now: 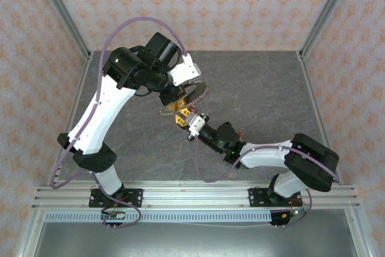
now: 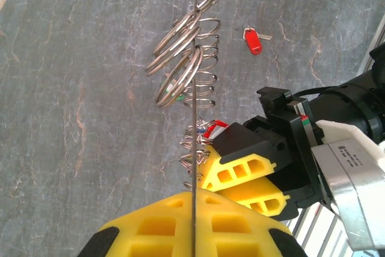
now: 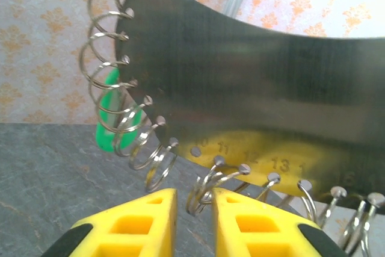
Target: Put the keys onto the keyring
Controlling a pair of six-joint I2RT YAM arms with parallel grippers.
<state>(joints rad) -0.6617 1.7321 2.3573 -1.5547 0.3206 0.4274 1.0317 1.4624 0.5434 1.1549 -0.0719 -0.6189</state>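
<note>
Orange-patterned wallpaper [image 1: 210,4] walls in a grey, slate-veined counter [image 1: 264,88]. The left gripper [image 2: 195,203], of ribbed yellow plastic, is clamped on the keyring [image 3: 252,70]. This is a thin brushed-metal plate with numbered holes that carry springy wire loops [image 3: 111,58], and it is held edge-up above the counter. The right gripper [image 3: 195,200] stands narrowly parted around one loop; whether it pinches the loop cannot be told. A green key [image 3: 111,121] shows behind the loops. A red key [image 2: 252,40] lies on the counter beyond.

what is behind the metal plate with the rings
A green key head pokes out past the plate's left edge, behind the wire rings. The plate covers whatever else is behind it.
</note>
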